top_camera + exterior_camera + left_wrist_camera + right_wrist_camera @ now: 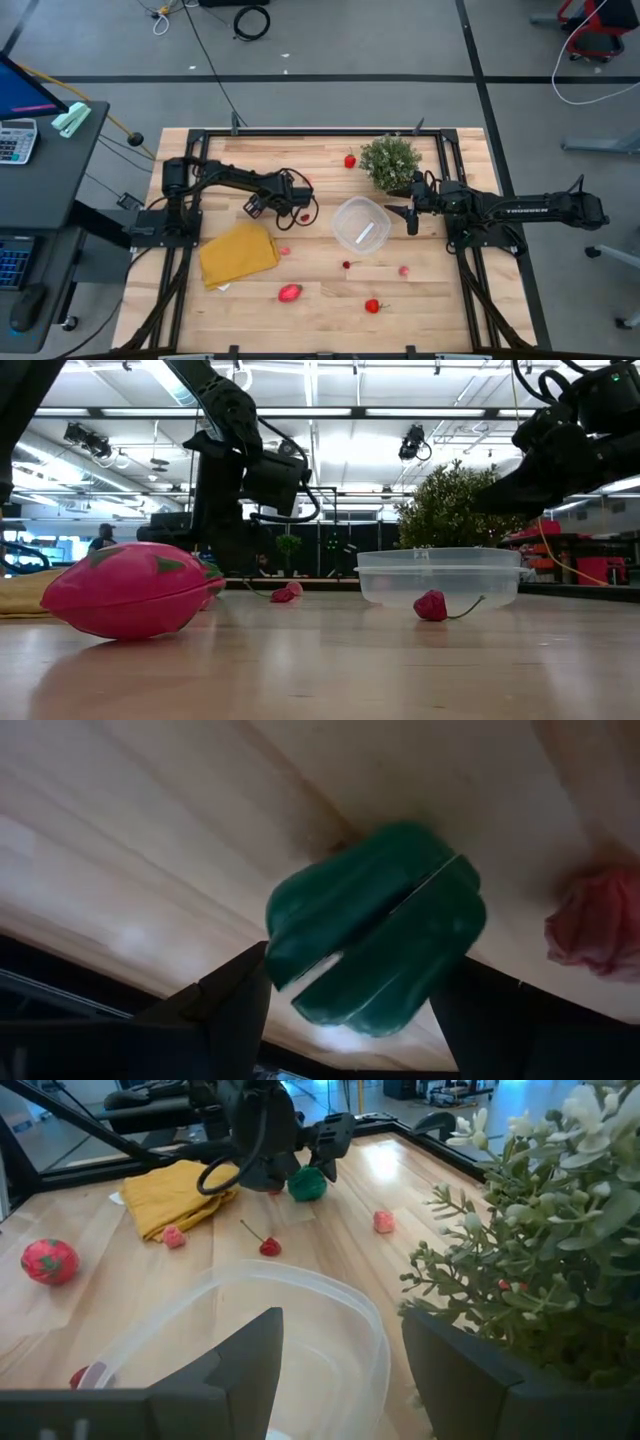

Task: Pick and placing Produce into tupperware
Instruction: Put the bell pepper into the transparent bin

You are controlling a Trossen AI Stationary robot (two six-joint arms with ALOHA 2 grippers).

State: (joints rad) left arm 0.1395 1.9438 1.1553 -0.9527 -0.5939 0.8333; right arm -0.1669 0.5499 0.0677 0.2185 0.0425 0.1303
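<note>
Green pepper [375, 940] sits clenched between the left tool's [300, 1165] fingers, just above the worktop [320, 290] and left of the clear tub [360, 224]. That tub sits mid-worktop, nothing visible in it, with the potted plant [390, 160] right behind it. Right tool [413, 214] hovers at the tub's right edge, fingers spread and holding nothing. Red and pink pieces lie scattered around, like 1 big pink one [125, 592] near the front, beside the yellow cloth [238, 252].

Yellow cloth [238, 253] front-left; potted plant [390, 162] rear-right on table [320, 290].
</note>
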